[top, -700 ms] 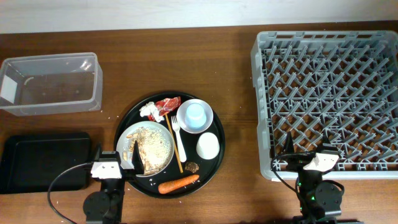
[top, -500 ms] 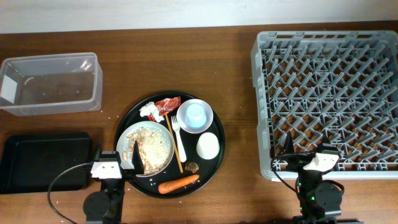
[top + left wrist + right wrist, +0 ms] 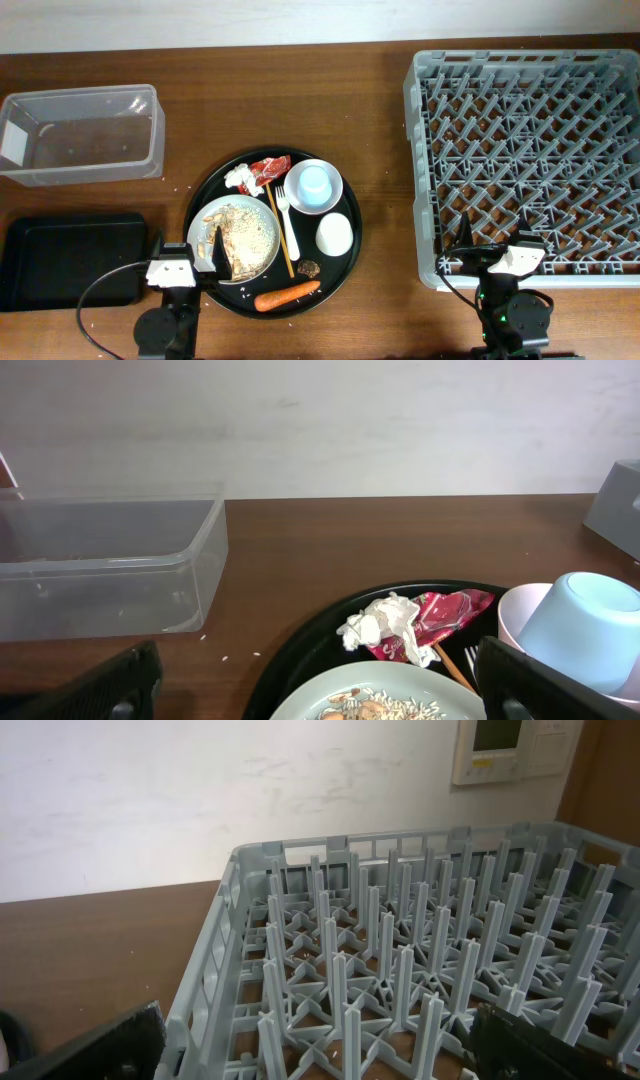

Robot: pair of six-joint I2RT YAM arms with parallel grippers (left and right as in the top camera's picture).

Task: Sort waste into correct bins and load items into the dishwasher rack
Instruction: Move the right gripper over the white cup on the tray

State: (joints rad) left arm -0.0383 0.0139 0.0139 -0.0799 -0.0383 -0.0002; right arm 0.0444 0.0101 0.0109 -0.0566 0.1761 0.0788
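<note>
On the round black tray point(image 3: 205, 195) lie a white plate point(image 3: 205, 222) with beige crumbs point(image 3: 248, 235), a red wrapper point(image 3: 270, 167), white paper point(image 3: 239, 178), a white fork point(image 3: 284, 210), a wooden stick point(image 3: 281, 232), a white cup point(image 3: 334, 234), a brown lump point(image 3: 310, 268) and a carrot point(image 3: 287, 295). A pale blue cup point(image 3: 314, 181) sits upturned in the white bowl point(image 3: 333, 193). My left gripper point(image 3: 185, 255) is open and empty at the plate's near edge. My right gripper point(image 3: 497, 248) is open and empty at the grey rack's point(image 3: 530, 150) front edge.
The clear tub point(image 3: 80, 135) stands at the far left and shows in the left wrist view point(image 3: 110, 565). The shallow black tray point(image 3: 70, 260) lies at the front left. The right wrist view shows the rack's upright pegs point(image 3: 400, 950).
</note>
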